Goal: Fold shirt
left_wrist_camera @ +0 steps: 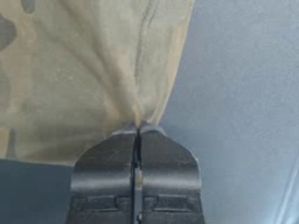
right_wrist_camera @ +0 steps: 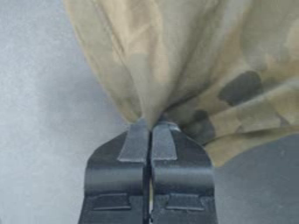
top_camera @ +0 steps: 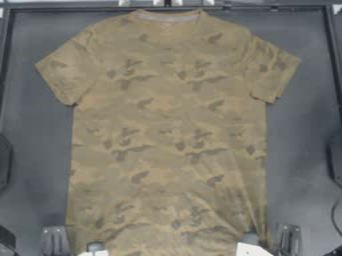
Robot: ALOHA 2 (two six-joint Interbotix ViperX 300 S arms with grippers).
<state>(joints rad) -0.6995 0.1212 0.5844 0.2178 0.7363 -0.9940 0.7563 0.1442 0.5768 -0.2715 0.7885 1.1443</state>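
Shirt [top_camera: 167, 130] flat on table [top_camera: 304, 135], collar at far edge, long axis running away from me. Left end effector [left_wrist_camera: 138, 127] and right end effector [right_wrist_camera: 152, 124] each clamp a hem corner at the near edge.

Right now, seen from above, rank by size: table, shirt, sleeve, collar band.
1. Table
2. Shirt
3. Sleeve (both alike)
4. Collar band
Left gripper and right gripper, shut, pinch the shirt's bottom corners.
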